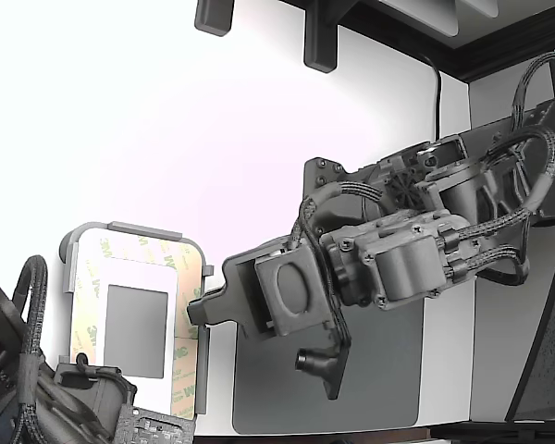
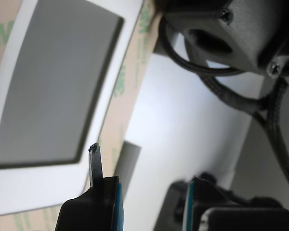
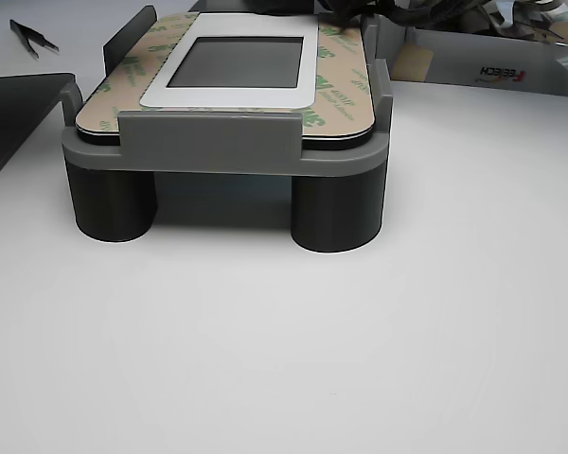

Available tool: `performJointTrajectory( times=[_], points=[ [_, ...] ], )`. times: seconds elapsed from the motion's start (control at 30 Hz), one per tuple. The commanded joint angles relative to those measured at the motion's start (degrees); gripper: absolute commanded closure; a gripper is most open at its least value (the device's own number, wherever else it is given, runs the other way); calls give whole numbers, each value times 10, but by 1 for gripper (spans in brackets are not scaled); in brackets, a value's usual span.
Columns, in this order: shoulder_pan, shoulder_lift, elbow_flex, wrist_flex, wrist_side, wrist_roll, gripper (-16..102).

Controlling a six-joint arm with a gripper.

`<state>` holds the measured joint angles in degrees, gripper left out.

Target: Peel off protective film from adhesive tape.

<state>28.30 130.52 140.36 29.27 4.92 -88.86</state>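
The jaws [image 2: 144,192] stood parted and empty just beside the protective film [image 2: 130,82]. Peeling had not begun; next they needed to catch a liner edge.

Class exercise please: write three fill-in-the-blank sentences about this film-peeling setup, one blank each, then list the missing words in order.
1. The protective film carries 3M logos printed in ____.
2. The film strips border a small plain rectangle coloured ____.
3. In the other view, the light grey frame stands raised on dark ____ legs.

Missing words: green; grey; round
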Motion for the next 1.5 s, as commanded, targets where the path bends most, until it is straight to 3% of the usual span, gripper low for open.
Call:
performJointTrajectory(
  times=[0.0,0.03,0.07,0.23,0.63,1.1,1.47],
  points=[
    [-4,4,-15,-33,-7,-9,76],
    [-4,-3,-16,-44,-9,-12,90],
    [-4,-10,-18,-51,-11,-21,96],
    [-4,-40,-14,-79,-6,-103,96],
    [17,-146,-43,-135,-61,-181,96],
    [55,-229,-142,-54,-39,-165,96],
    [69,-273,-169,-63,-48,-169,96]
  ],
)
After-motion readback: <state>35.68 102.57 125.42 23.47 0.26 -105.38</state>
